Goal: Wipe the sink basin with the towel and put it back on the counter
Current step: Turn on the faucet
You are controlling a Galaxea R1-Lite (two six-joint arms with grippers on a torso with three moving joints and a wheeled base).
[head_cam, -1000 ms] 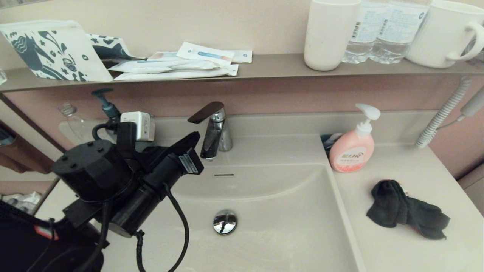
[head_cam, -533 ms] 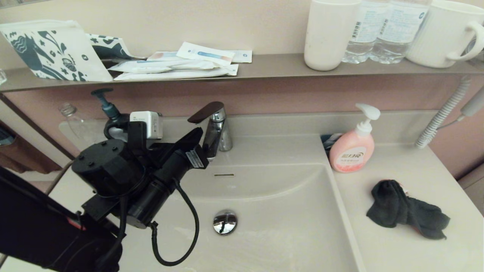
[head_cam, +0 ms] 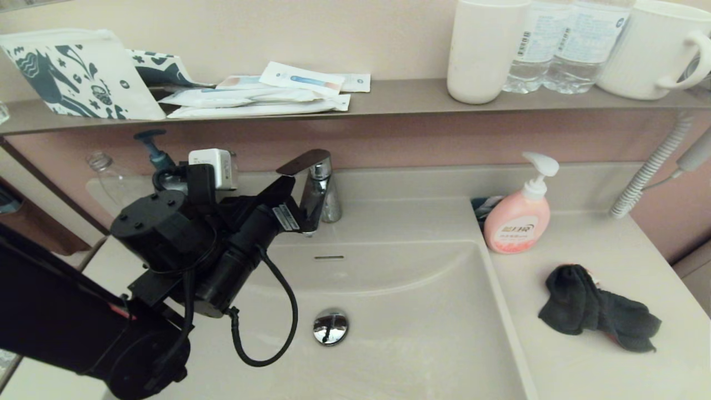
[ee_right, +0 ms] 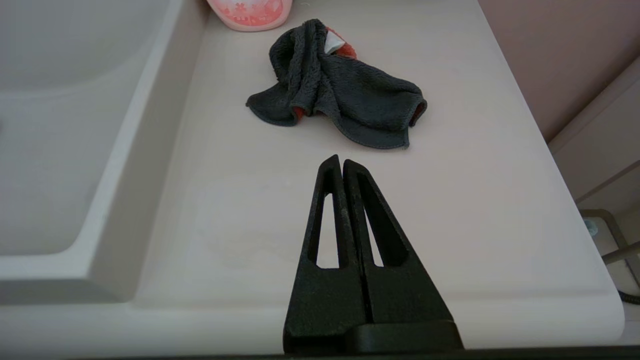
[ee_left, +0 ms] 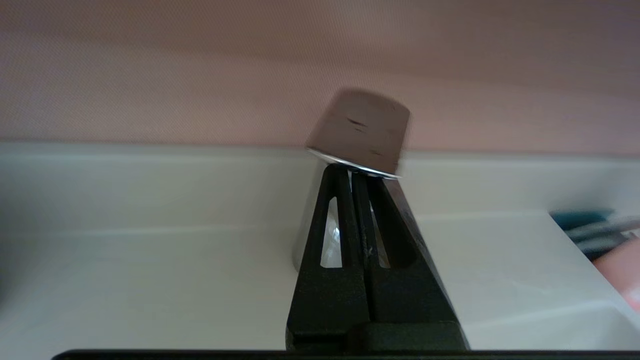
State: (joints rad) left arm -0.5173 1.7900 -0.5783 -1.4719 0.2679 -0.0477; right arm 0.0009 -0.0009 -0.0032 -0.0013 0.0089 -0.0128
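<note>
While your left gripper (ee_left: pixel 357 172) sits with its fingers pressed together, holding nothing, its tips are right under the brown lever of the faucet (head_cam: pixel 316 189), at about 11 o'clock from the chrome drain plug (head_cam: pixel 330 326). That is your first hazard: any further rise or push from here would likely lift the lever and start water running into the sink basin (head_cam: pixel 389 311), and a sideways slip could knock the tips against the chrome body.

Your towel (head_cam: pixel 597 308) lies crumpled on the table (head_cam: pixel 583 366) at roughly 3 o'clock from the drain, well apart from the left arm and just outside the basin's rim, with the pink soap bottle (head_cam: pixel 519 219) near it toward 10 to 11 o'clock. Your right gripper (ee_right: pixel 341 165), fingers also closed flat against each other and empty, hovers over the table just short of the towel's near edge. Judging from this, the wipe has not begun.

If you go for the towel with those fingers shut, you will only shove the cloth toward the soap bottle, so part them first. Grab too little of the bunched folds and the towel may drag loose over the basin edge
</note>
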